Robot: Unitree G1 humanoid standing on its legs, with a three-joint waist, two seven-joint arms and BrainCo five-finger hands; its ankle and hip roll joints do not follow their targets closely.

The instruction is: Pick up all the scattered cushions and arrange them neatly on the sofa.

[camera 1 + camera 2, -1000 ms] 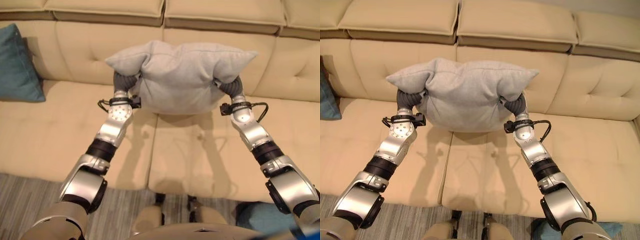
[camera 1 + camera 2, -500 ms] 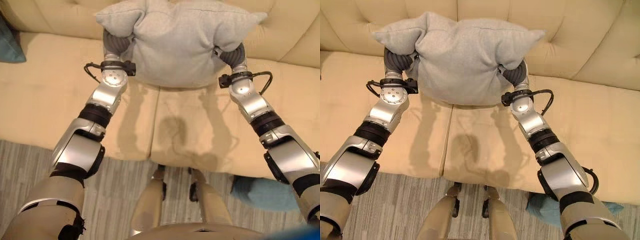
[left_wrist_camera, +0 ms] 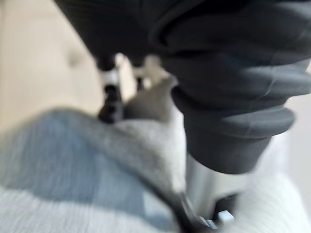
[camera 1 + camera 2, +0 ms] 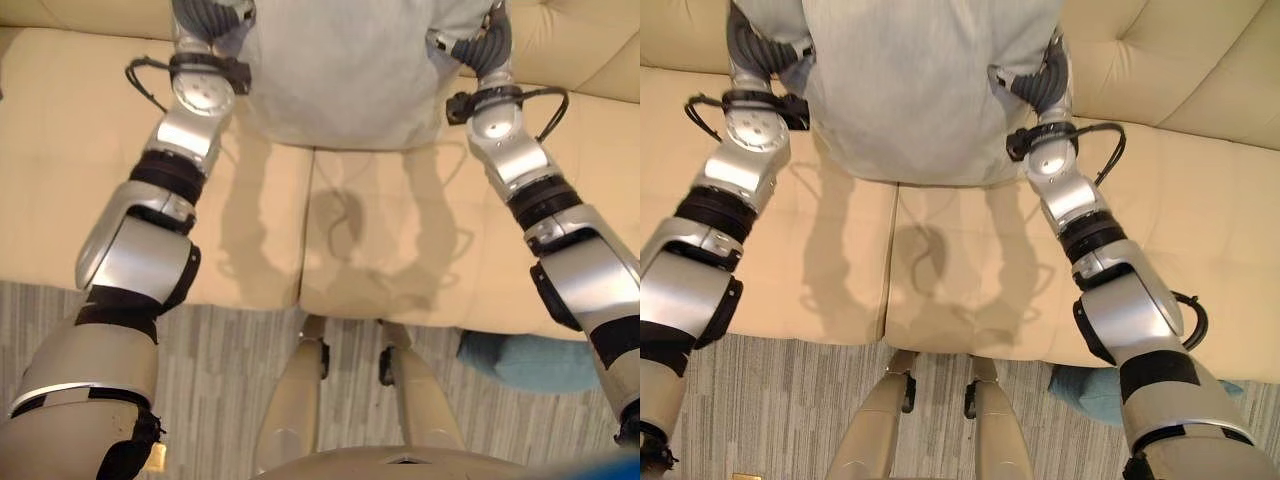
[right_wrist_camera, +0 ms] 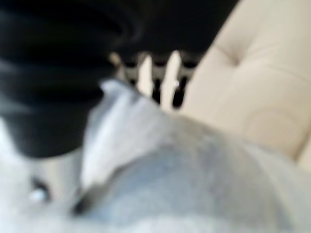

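Above the beige sofa (image 4: 400,250) seat, the grey cushion (image 4: 930,90) is between both hands, left hand (image 3: 114,104) and right hand (image 5: 155,80) each with fingers opening at a side. Compared with a second ago, the camera looks lower. A teal cushion (image 4: 525,360) lies on the floor.

Grey cushion (image 4: 350,70): upper part cut off by the top edge in both eye views. Left hand (image 3: 109,97) and right hand (image 5: 150,77): fingers blurred, sunk in the cushion; their hold cannot be told. Teal cushion (image 4: 1090,392) on the floor: partly hidden behind the right arm.
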